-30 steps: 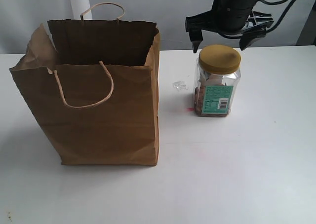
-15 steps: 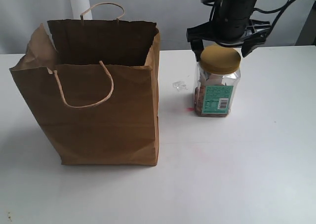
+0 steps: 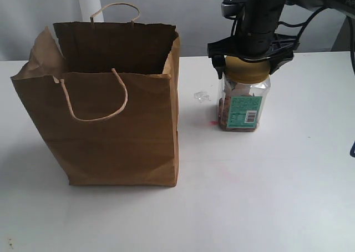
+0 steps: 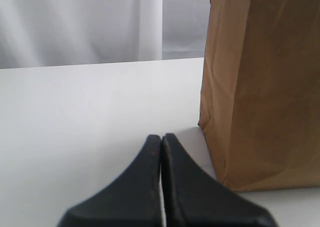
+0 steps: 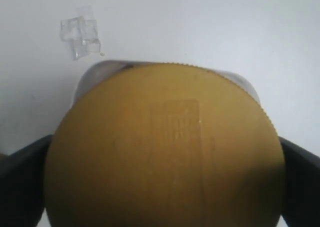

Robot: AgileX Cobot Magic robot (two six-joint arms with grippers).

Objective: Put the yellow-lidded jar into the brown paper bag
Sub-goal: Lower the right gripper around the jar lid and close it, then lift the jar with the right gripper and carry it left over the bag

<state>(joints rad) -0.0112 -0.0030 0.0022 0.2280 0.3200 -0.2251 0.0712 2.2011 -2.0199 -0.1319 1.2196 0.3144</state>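
my right jaws are spread wide, one on each side of the lid of the yellow-lidded jar (image 3: 242,105), just beside it. the jar stands upright on the counter (image 3: 266,196), apart from the brown paper bag (image 3: 111,130). my left jaws are pressed together, empty, near the bag's bottom corner.

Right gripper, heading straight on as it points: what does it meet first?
The yellow-lidded jar: the right gripper points down, open jaws straddling its lid, probably the first contact.
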